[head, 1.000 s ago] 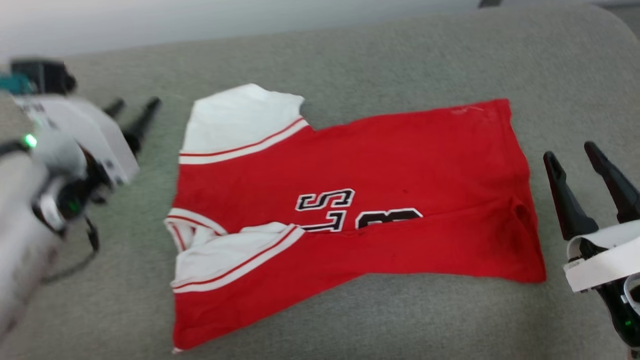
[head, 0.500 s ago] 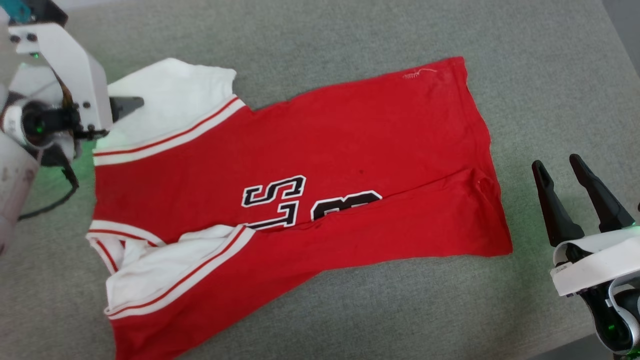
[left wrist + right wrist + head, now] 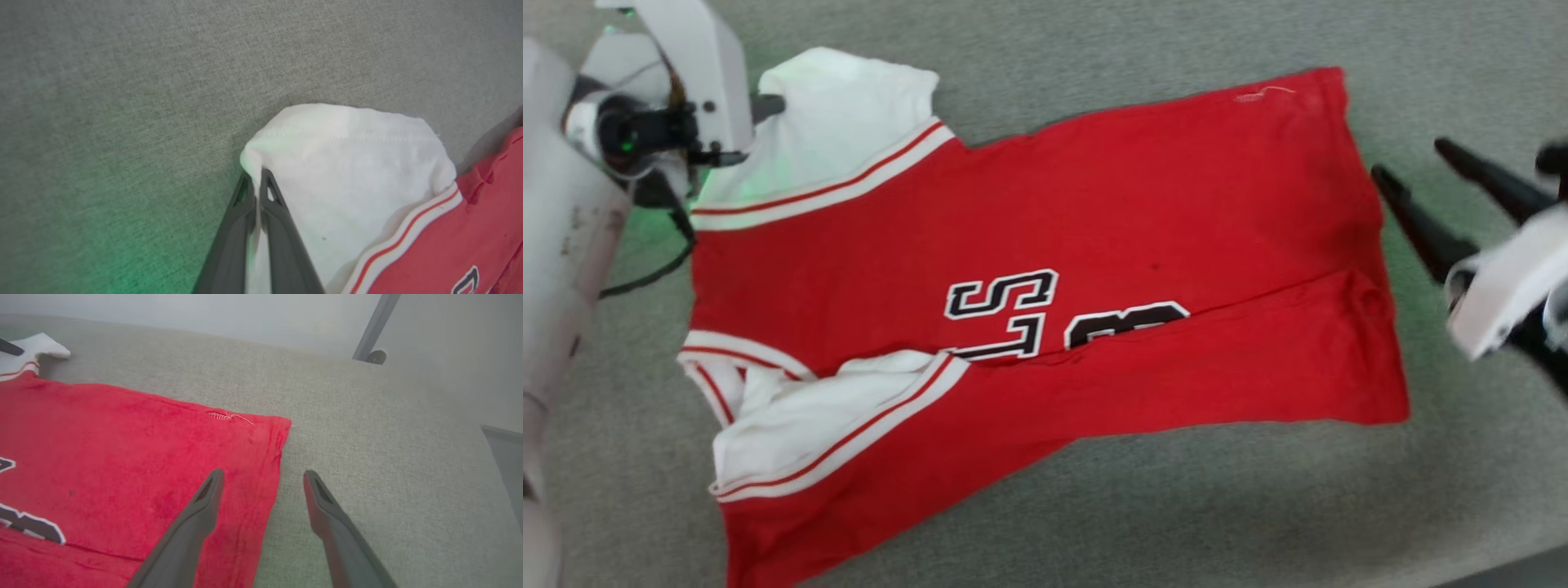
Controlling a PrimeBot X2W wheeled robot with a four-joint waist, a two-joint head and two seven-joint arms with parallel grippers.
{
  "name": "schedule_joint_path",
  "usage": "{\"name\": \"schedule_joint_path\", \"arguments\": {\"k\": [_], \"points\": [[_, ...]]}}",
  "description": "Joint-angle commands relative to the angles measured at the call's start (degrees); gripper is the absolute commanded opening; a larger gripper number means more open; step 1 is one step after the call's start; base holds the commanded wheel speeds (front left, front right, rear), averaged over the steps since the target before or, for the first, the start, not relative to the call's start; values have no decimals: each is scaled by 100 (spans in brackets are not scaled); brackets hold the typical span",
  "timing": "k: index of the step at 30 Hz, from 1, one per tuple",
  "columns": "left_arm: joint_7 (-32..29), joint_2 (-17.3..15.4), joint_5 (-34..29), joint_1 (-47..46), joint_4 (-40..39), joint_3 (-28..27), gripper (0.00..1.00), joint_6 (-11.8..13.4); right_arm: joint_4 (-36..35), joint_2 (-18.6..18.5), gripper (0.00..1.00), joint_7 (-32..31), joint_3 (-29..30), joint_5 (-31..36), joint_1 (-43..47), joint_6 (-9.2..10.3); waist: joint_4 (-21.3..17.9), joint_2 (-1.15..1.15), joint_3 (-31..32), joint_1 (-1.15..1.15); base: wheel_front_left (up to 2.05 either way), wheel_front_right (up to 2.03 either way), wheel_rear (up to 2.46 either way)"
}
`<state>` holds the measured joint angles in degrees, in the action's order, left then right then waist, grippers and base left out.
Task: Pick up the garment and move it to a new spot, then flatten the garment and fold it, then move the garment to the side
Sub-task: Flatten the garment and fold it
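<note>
Two risks stand out. The left gripper (image 3: 256, 179) pinches only a thin fold at the edge of the white short sleeve (image 3: 347, 163), so a lift may let the cloth slip free. A pull from that one corner may also bunch the small red jersey-style garment (image 3: 1094, 245) with black, white-outlined lettering, whose near side lies folded over the chest print. The garment is spread on the grey woven cloth surface (image 3: 1094, 506), with the held sleeve at about ten o'clock in the head view and the hem toward three o'clock. The pale left forearm reaches in from nine o'clock, its dark fingers pressed together on the sleeve edge. The right gripper (image 3: 263, 479) hovers at three o'clock, jaws wide and empty, with one finger above the hem and the other above bare surface.
</note>
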<state>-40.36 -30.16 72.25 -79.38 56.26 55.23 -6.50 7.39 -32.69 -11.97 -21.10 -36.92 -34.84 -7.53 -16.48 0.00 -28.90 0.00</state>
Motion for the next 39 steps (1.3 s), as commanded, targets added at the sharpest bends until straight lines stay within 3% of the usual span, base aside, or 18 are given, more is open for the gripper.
{"name": "schedule_joint_path", "arguments": {"k": [1, 8, 19, 21, 23, 24, 33, 39], "points": [[-92, 122, -11, 220, 71, 110, 0, -34, 173, -62, 100, -195, -84, -117, -218, 9, 158, 0, -59, 0, 0, 0, 0], [37, 430, -63, 52, 100, 219, 0, -98, 1565, -291, 100, -1685, -894, -784, -1708, 9, 556, 0, -168, 0, 0, 0, 0], [229, 714, 88, 117, -273, 421, 0, -100, 2585, -441, 100, -2079, -1937, -1500, -2558, 9, 924, 0, -174, 0, 0, 0, 0], [279, 730, 108, 135, -370, 456, 0, -101, 2722, -473, 45, -1989, -2045, -1556, -2622, 9, 959, 0, -147, 0, 0, 0, 0], [373, 735, 147, 143, -486, 491, 0, -101, 2838, -490, 4, -1842, -2129, -1641, -2660, 9, 998, 0, -103, 0, 0, 0, 0], [436, 731, 158, 147, -542, 496, 0, -101, 2891, -500, 0, -1765, -2162, -1694, -2682, 9, 1019, 0, -73, 0, 0, 0, 0], [1352, 426, 427, 509, -1393, 538, 0, -102, 2960, -727, 0, -940, -2641, -1927, -2513, 9, 1211, 0, 701, 0, 0, 0, 0], [1995, -69, 811, 1225, -2500, 606, 0, -102, 2540, -998, 0, -624, -3168, -2156, -2028, 9, 1332, 0, 1485, 0, 0, 0, 0]]}}
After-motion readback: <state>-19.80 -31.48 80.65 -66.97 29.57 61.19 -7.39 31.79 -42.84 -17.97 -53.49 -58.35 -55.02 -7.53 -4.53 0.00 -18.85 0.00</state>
